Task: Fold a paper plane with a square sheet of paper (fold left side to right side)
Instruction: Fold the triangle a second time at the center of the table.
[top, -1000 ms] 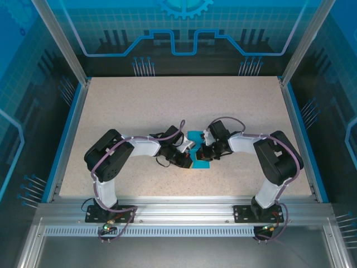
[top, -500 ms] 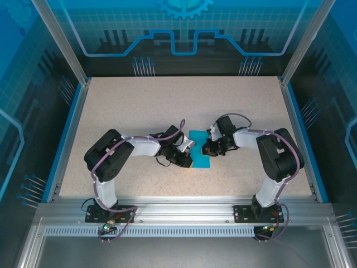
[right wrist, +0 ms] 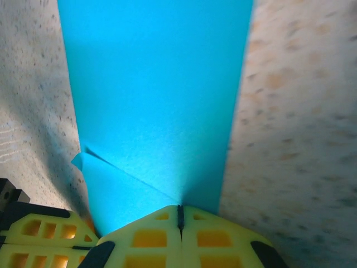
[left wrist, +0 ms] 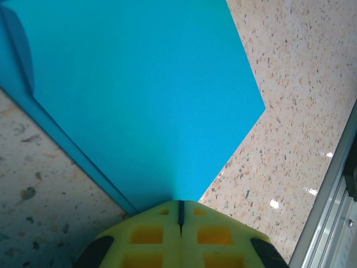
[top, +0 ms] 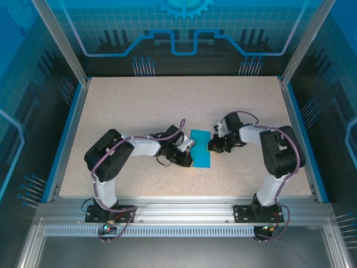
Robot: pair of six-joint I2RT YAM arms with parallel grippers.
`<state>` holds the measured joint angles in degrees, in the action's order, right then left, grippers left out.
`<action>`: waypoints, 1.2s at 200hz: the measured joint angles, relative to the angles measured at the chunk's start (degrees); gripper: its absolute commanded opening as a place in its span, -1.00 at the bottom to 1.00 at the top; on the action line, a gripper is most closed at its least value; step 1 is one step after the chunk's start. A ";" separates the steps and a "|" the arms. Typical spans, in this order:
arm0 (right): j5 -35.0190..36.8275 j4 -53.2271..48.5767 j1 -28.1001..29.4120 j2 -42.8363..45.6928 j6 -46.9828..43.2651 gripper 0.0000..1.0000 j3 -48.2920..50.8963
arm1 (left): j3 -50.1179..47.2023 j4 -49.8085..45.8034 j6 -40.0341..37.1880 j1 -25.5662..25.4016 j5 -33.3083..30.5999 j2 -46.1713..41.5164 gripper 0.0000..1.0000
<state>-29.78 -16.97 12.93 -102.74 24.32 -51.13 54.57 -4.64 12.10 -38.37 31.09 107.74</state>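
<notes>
With both pairs of jaws clenched tight, the square sheet of paper (top: pixel 201 156) lies flat on the table (top: pixel 139 106), folded narrow, between the grippers. It runs straight ahead from the left gripper (left wrist: pixel 179 207) and meets the right gripper (right wrist: pixel 179 212) at its tips. Can't tell if either pinches it.

No words, labels, brand names or numbers can be read on anything here. The nearest thing to a sign is a light-blue gear emblem (top: pixel 185 6) printed on the tinted back panel (top: pixel 111 22) at twelve o'clock in the top view. Bright circuit-like lines (top: pixel 184 53) run beneath it, and neither carries any letters.
</notes>
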 measured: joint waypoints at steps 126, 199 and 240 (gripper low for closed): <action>-1.62 4.04 1.22 8.37 2.03 -1.00 2.86 | 0.02 0.00 0.02 0.00 0.02 0.00 -1.00; -2.82 6.29 5.92 0.37 5.49 -1.00 3.13 | 1.77 -3.78 -0.02 0.00 0.02 -0.13 -1.00; -2.82 5.84 5.92 0.13 5.46 -1.00 2.75 | 6.58 -6.36 -0.44 -0.17 0.72 0.09 -1.00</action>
<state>-32.60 -11.14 18.85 -102.61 29.78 -48.38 61.14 -11.00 11.66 -38.54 31.81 107.83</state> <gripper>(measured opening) 0.058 0.046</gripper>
